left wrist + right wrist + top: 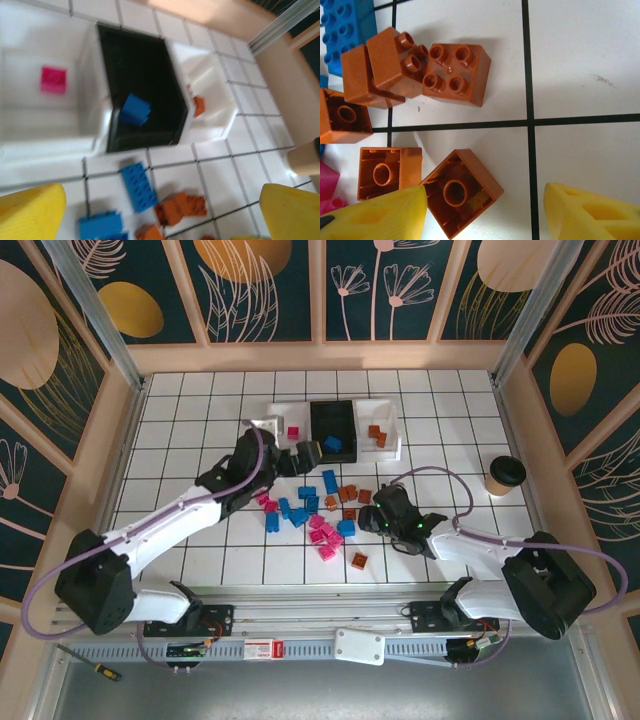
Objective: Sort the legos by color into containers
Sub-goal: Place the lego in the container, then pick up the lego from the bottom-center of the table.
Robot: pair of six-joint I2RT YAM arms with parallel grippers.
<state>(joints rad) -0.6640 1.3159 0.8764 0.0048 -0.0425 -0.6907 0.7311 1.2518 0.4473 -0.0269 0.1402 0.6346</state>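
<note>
Bricks (320, 510) in pink, blue and orange lie in a loose heap on the white tiled table (200, 410). One orange brick (358, 561) sits by itself at the near side of the heap. The right gripper (378, 510) is low over the right edge of the heap. Its own camera shows its yellow fingers (375, 215) apart, and an upside-down orange brick (462, 192) lies on the table between them. That brick is right at the left finger, with a gap on the other side, so nothing is squeezed. More orange bricks lie just past it. A paper cup (505, 475) stands off to the right, well apart from the heap. Farther out, the left gripper (305, 455) hangs just in front of the black tray (335, 418). Its fingers (30, 212) are spread wide with nothing held between them. Three trays sit in a row at the far side. The black tray in the middle holds one blue brick (333, 444). The left white tray (272, 423) holds one pink brick (293, 431). The right white tray (380, 408) holds orange bricks (377, 434).
</note>
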